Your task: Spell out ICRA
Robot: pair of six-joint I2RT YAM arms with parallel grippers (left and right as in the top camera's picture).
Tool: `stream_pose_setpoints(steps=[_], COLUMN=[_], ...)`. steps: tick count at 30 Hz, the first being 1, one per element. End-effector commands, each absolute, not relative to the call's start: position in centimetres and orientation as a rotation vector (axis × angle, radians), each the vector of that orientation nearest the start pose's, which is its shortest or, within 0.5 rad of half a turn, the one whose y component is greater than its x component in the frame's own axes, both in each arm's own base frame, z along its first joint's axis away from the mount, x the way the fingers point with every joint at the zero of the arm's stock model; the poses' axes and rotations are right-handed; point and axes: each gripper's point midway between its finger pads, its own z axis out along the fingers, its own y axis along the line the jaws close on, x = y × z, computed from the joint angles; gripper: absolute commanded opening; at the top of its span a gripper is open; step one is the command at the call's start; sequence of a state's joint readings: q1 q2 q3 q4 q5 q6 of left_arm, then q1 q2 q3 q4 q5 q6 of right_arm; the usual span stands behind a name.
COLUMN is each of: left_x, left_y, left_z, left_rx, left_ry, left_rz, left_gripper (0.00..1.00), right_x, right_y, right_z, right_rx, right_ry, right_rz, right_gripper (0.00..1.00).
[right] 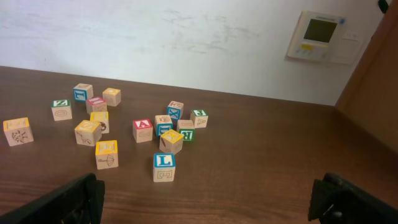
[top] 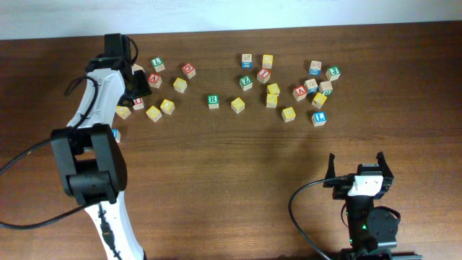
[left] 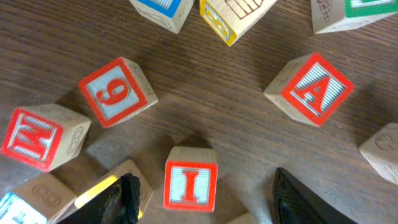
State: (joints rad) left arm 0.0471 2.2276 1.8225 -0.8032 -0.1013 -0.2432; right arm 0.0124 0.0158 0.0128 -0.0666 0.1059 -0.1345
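Note:
The red I cube (left: 191, 185) lies on the table between the fingers of my left gripper (left: 207, 198). The jaws are open, with a gap on each side of the cube. A red A cube (left: 311, 89) sits up and to the right of it. In the overhead view my left gripper (top: 138, 85) hangs over the left cluster beside that A cube (top: 154, 79). The green R cube (top: 213, 101) stands alone near the middle. I cannot read which yellow cube is the C. My right gripper (top: 359, 167) rests open and empty at the front right.
A red 9 cube (left: 115, 91) and another red cube (left: 34, 138) lie left of the I. A yellow-edged cube (left: 99, 190) lies below the left finger. The right cluster (top: 303, 90) holds several cubes, among them a red A (right: 142, 129) and a blue L (right: 163, 165).

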Motion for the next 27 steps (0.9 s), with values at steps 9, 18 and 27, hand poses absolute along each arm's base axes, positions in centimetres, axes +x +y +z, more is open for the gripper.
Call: stream_pose_setpoints(steps=[9,18,27], left_x=[51.8,51.6,51.6], left_y=[5.2,5.6,5.6], left_z=[0.7,0.4,1.3], left_rx=[-0.453,-0.466,-0.467], left_ry=[2.792,2.799,2.810], left_rz=[0.095,0.099,0.100], left_gripper=[0.48,0.36,0.19], right_x=[24.5,24.5,24.5], right_y=[-1.9,-1.9,-1.9], right_z=[15.7,15.7,15.7], right_rx=[-0.026,-0.026,-0.026], right_ry=[1.647,1.647,1.647], right_rz=[-0.195,-0.195,-0.195], right_gripper=[0.98,0.98,0.98])
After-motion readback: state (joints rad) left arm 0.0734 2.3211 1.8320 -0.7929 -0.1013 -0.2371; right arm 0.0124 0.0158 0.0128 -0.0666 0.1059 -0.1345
